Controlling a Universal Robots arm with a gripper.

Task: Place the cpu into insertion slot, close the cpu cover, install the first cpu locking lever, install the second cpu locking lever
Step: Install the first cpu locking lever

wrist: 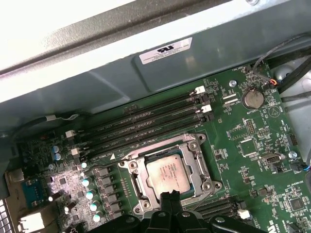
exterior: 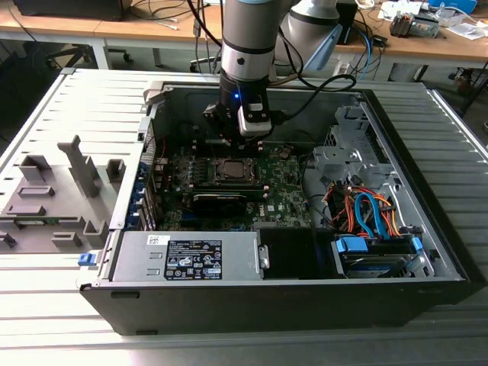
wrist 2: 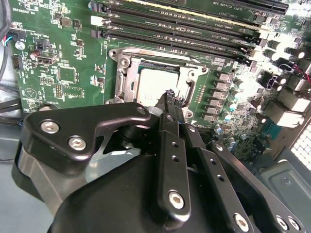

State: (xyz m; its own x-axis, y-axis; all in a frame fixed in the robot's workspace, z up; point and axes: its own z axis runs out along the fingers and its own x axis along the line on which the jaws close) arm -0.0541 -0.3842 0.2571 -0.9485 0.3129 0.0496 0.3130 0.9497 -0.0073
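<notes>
**Tool at the socket's edge, cpu seated under its cover**

The tool point(wrist 2: 169, 97) has its fingers pressed together with nothing visible between them, tips just beside the cpu point(wrist: 170, 172). The cpu lies flat in the socket mid-board, next to the memory slots point(wrist: 146, 121), and the cover point(wrist: 137, 180) looks down around it. The step in hand seems to be a locking lever, though I cannot make out the lever itself. It likely wants the tips bearing on the lever alone, clear of the cpu, pushing slowly.
</notes>
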